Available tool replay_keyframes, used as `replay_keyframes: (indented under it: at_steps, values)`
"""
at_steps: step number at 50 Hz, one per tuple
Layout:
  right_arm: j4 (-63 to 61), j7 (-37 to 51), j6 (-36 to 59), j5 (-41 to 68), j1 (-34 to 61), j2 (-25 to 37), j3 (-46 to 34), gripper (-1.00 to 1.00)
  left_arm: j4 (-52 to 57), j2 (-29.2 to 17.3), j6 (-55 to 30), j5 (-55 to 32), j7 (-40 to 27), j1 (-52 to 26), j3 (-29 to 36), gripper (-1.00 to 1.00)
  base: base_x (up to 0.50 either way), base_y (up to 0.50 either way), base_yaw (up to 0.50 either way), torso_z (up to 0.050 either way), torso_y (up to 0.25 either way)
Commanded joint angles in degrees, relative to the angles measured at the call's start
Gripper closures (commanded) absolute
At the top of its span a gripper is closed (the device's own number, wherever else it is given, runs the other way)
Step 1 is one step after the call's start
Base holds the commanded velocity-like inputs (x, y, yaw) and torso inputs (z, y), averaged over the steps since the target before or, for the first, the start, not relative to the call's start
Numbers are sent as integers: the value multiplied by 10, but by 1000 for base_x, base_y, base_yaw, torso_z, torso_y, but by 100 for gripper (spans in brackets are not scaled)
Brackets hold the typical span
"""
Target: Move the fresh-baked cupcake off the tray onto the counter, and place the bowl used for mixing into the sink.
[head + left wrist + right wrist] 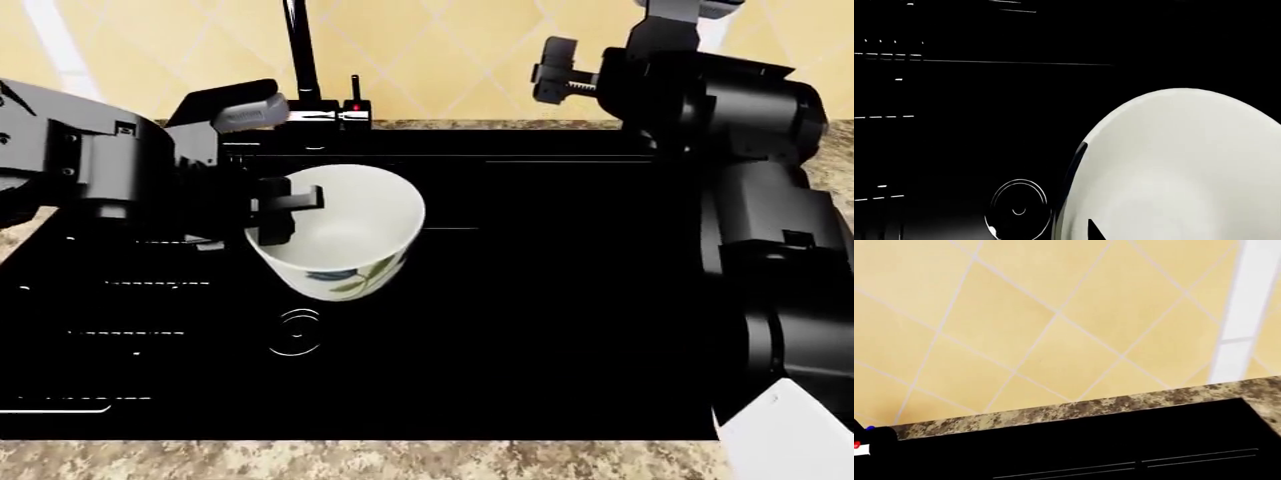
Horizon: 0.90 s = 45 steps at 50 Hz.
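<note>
Big black sink (561,330) down below the left pincer (274,212), with its round drain (295,331) almost straight under. White bowl (350,232) with blue-green leaves gripped by that pincer at the rim, one finger inside and one outside, bowl tipped a bit and seemingly not yet on the sink floor. Best to go down slowly, keep the bowl level, let its bottom touch, then let go. Careful not to bump the faucet (300,55) just behind the pincer. Right pincer (558,70) up high near the tiled wall, well apart from the bowl; cannot tell if open or closed. No cupcake or tray in sight.
</note>
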Motion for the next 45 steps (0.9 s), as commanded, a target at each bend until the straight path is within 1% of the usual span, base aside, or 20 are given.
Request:
replay_keyframes:
  at_steps: [1, 6, 13, 25, 30, 32, 33, 37, 39, 41, 42, 43, 44, 45]
  values:
    - [-130, 4, 87, 7, -42, 3, 2, -100, -56, 33, 14, 55, 79, -1, 21, 100, 0, 0, 0, 0, 0]
    - [-145, 5, 97, 9, -46, 5, 2, -100, -78, 46, 23, 81, 111, -1, 35, 100, 0, 0, 0, 0, 2]
    - [-115, 5, 79, 10, -37, 5, -2, -100, -116, 66, 38, 112, 163, -1, 52, 100, 0, 0, 0, 0, 0]
    - [-72, 5, 51, 11, -26, 4, -7, -100, -130, 86, 49, 131, 199, 39, 72, 100, 0, 0, 0, 0, 0]
    - [-53, 4, 37, 12, -21, 5, -8, -100, -134, 90, 46, 133, 203, 45, 76, 100, 0, 0, 0, 0, 0]
    - [-60, 3, 43, 13, -24, 6, -8, -100, -156, 106, 49, 150, 221, 49, 92, 100, 0, 0, 0, 5, 0]
    - [-68, 3, 48, 14, -27, 7, -7, -100, -181, 122, 50, 165, 246, 49, 106, 100, 0, 0, 0, 0, 0]
    - [-67, 3, 47, 15, -29, 9, -7, -100, -249, 159, 59, 204, 314, 34, 137, 100, 0, 0, 0, 0, 0]
    - [-55, 3, 38, 15, -25, 10, -7, -100, -258, 163, 61, 209, 316, 35, 142, 100, 0, 0, 0, 0, 0]
    - [-46, 2, 33, 16, -22, 11, -8, -100, -191, 124, 46, 168, 251, 54, 112, 100, 0, 0, 0, 0, 0]
    - [-41, 2, 30, 16, -21, 11, -8, -100, -189, 124, 45, 166, 247, 56, 111, 100, 0, 0, 0, 0, 0]
    - [-29, 2, 21, 15, -17, 11, -8, -100, -168, 111, 38, 152, 226, 62, 102, 100, 0, 0, 0, 0, 0]
    - [-22, 1, 17, 15, -14, 11, -9, -100, -173, 113, 39, 153, 228, 62, 103, 100, 0, 0, 0, 0, 0]
    - [-19, 1, 15, 16, -13, 11, -9, -100, -200, 127, 46, 172, 250, 55, 117, 100, 0, 0, 0, 0, 0]
